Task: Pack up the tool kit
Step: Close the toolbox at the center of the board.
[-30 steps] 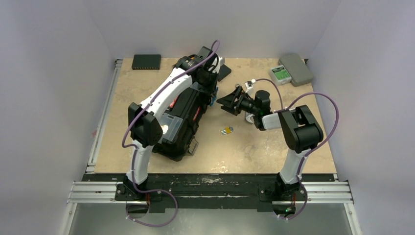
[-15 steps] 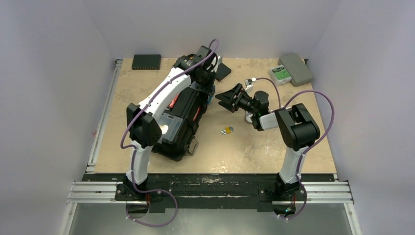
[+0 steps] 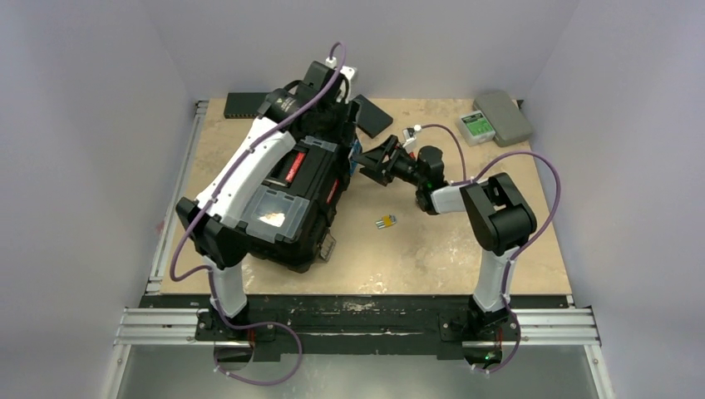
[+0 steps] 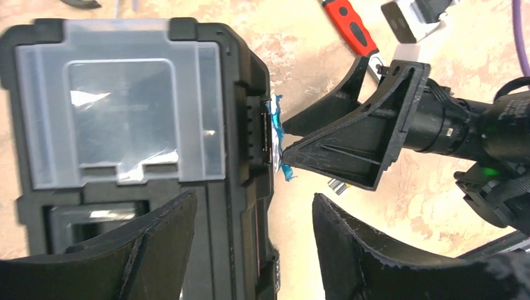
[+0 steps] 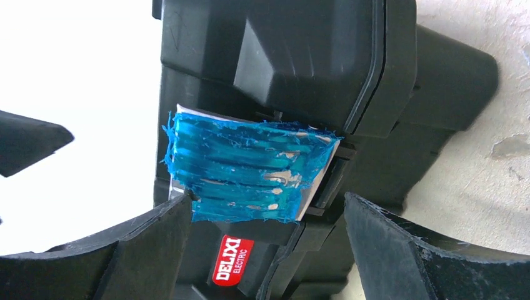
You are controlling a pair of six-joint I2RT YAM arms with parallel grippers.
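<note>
The black tool kit box (image 3: 291, 204) lies on the left half of the table, with a clear lid (image 4: 119, 119) on its far compartment. My left gripper (image 4: 250, 250) hangs open above the box's far end (image 3: 328, 116), holding nothing. My right gripper (image 3: 376, 162) is open and points at the box's right side. Its fingers (image 5: 125, 250) flank a latch covered in blue tape (image 5: 250, 169), above a red DELIXI label (image 5: 232, 259). I cannot tell whether they touch the box. A red-handled screwdriver (image 4: 350, 28) lies on the table beyond the right gripper.
A small yellow and silver part (image 3: 385, 222) lies loose mid-table. A flat black box (image 3: 372, 115) sits behind the tool kit and another (image 3: 245, 100) at the back left. A grey case (image 3: 503, 116) with a green-labelled device (image 3: 476, 125) stands at the back right.
My left gripper has opened and risen back over the box's far end. The right gripper has moved left, up to the taped latch.
</note>
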